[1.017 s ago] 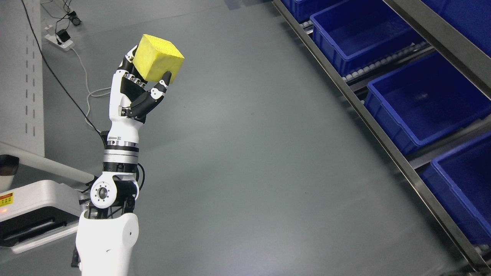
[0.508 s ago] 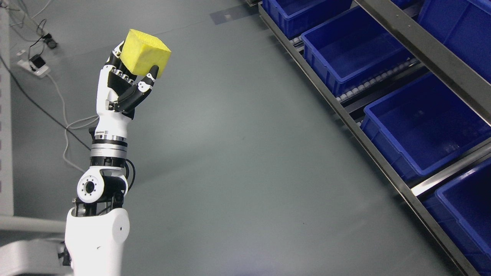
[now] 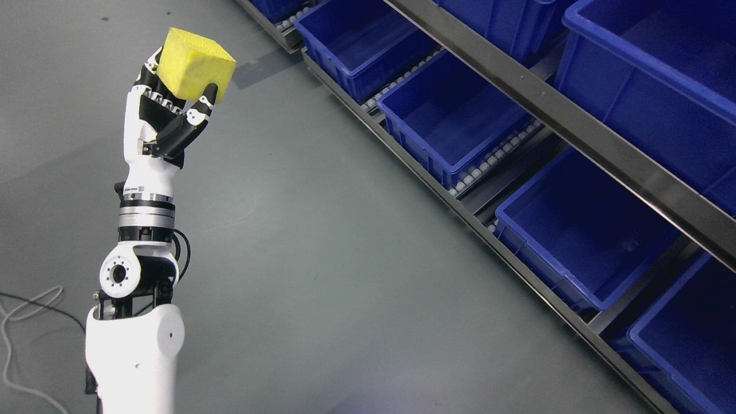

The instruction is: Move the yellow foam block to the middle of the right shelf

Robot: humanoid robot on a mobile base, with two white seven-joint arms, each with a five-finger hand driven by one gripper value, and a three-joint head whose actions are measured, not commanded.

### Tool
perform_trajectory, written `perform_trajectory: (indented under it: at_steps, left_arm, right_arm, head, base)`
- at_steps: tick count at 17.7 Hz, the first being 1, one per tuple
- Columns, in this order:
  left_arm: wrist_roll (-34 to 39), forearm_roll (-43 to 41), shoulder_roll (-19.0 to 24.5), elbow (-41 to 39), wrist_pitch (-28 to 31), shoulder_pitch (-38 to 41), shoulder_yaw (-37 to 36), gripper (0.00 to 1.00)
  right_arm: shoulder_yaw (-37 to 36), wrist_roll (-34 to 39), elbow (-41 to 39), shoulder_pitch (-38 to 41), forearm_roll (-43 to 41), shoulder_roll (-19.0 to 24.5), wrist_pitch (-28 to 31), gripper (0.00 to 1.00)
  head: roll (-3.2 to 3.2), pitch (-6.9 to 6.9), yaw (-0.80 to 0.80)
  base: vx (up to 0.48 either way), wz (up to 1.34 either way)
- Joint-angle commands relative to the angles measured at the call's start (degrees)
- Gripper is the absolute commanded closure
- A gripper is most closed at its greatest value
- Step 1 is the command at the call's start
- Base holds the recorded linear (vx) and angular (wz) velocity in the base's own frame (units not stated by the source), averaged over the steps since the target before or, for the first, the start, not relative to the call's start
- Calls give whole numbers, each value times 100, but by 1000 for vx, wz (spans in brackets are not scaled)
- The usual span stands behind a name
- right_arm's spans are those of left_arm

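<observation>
My left hand [image 3: 172, 98] is raised at the upper left and is shut on the yellow foam block [image 3: 195, 70], thumb on its near face and fingers behind it. The block is held up above the grey floor, well left of the shelf. The shelf [image 3: 552, 132] runs diagonally along the right side, with a metal rail and blue bins on two levels. The right arm is not in view.
Several open blue bins sit on the shelf's lower roller track, such as one [image 3: 454, 121] in the middle and one [image 3: 581, 230] lower right. A larger bin [image 3: 650, 75] sits on the level above. A white cable [image 3: 23, 310] lies on the floor at lower left.
The camera has turned right: the shelf now fills more of the picture and the left wall and power strip have left view. The left hand still holds the block the same way.
</observation>
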Motion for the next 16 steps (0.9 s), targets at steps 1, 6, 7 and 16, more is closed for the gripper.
perform_trajectory:
  at_steps: [1, 6, 7, 16]
  left_arm:
    - [-65, 1, 100, -76, -97, -36, 44, 53]
    - [-276, 1, 100, -76, -203, -167, -70, 53]
    - [-276, 1, 100, -76, -237, -168, -131, 53]
    - [-294, 1, 100, -85, -598, -281, -589, 53]
  right_arm:
    - [1, -4, -100, 8, 18, -100, 4, 0]
    - [1, -4, -100, 8, 18, -100, 4, 0]
    - [1, -4, -100, 8, 18, -100, 4, 0]
    - [1, -4, -100, 8, 18, -100, 4, 0]
  head:
    - [0, 0, 0]
    - [0, 0, 0]
    - [0, 0, 0]
    - [0, 0, 0]
  base:
    - [499, -417]
    - [448, -346]
    - [339, -326]
    - [284, -393]
